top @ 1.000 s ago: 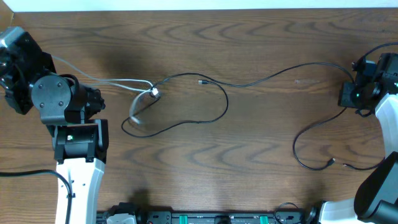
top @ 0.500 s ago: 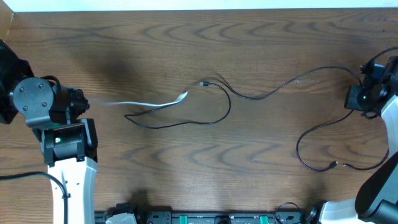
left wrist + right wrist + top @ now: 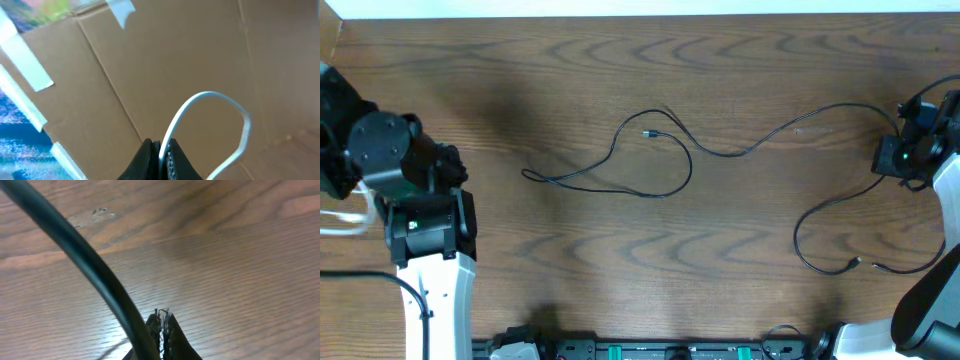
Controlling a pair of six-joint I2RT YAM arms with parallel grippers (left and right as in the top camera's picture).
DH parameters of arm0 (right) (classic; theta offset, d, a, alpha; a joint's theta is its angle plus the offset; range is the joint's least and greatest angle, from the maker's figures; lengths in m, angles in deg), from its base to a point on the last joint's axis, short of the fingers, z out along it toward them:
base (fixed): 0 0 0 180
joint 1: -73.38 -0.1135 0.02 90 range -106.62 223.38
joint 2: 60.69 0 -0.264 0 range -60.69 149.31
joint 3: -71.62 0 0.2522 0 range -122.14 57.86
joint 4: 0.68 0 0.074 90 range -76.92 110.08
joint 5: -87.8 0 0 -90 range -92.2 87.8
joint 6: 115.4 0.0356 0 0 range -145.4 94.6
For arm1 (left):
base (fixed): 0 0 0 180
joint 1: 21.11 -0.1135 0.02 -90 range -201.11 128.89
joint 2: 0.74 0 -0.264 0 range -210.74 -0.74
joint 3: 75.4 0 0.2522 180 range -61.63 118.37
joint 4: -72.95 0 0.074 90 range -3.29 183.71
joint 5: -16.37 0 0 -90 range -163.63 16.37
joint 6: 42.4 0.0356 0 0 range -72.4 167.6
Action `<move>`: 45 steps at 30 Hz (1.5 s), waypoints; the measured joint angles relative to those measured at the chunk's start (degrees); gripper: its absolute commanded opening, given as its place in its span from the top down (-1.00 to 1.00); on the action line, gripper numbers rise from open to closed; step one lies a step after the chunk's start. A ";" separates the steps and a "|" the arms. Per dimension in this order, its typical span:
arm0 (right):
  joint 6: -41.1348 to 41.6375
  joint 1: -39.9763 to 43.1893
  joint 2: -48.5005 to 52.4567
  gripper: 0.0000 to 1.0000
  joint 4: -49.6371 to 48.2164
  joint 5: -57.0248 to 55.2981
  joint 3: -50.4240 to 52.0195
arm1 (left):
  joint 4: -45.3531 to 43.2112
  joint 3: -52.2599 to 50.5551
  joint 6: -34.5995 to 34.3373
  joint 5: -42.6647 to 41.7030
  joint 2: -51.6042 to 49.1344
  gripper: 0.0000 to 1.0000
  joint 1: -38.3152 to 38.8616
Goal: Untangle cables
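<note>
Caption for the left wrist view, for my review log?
Left hand pinches the white cable, which arcs upward in front of a taped cardboard box.

I see a dark wood-grain table (image 3: 720,260), evenly lit, and a taped cardboard box (image 3: 200,75) (colourful blur beyond it, possibly flooring).

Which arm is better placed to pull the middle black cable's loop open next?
Right, likely. The middle black cable runs to the right gripper, so it can pull the loop open. The left gripper is shut on the white cable beside a cardboard box, away from the loop.
</note>
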State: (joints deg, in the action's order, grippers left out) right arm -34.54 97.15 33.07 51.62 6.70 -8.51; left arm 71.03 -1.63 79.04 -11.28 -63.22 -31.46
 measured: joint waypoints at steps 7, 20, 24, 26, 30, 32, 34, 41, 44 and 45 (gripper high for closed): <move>0.13 0.00 0.00 0.98 -0.02 2.29 0.00 | 14.25 0.04 -10.88 -4.15 -0.04 0.85 1.84; 0.13 0.02 0.00 0.98 0.00 3.13 0.00 | 36.02 0.09 -33.16 -25.16 -5.64 0.85 2.12; 0.13 0.02 0.00 0.98 0.00 3.13 0.00 | 38.58 0.09 -34.80 -32.59 -8.70 0.85 2.12; 0.13 0.02 0.00 0.98 0.00 3.15 0.00 | 39.87 0.09 -35.30 -35.98 -10.29 0.85 2.12; 0.13 0.02 0.00 0.98 -0.04 4.39 0.00 | 42.32 0.09 -35.93 -41.05 -12.37 0.85 2.12; 0.11 0.02 0.00 0.98 -0.26 5.81 0.00 | 43.58 0.09 -36.09 -43.23 -12.90 0.85 2.12; 0.02 0.02 0.00 0.98 -0.33 7.78 0.00 | 45.31 0.09 -36.92 -45.05 -13.09 0.85 2.12; -3.56 -0.09 0.00 0.98 -0.39 17.75 0.00 | 49.48 0.09 -40.57 -49.70 -13.22 -0.35 2.12; -4.55 -0.44 0.00 0.98 -0.39 19.58 0.00 | 50.18 0.09 -41.16 -51.17 -13.33 -0.41 2.12; -4.81 -0.72 0.00 0.98 -0.39 20.04 0.00 | 50.21 0.09 -41.31 -51.52 -13.33 -0.46 2.12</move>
State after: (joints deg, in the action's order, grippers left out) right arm -39.35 96.43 33.07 51.23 26.75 -8.51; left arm 121.23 -1.54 37.73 -62.80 -76.55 -29.34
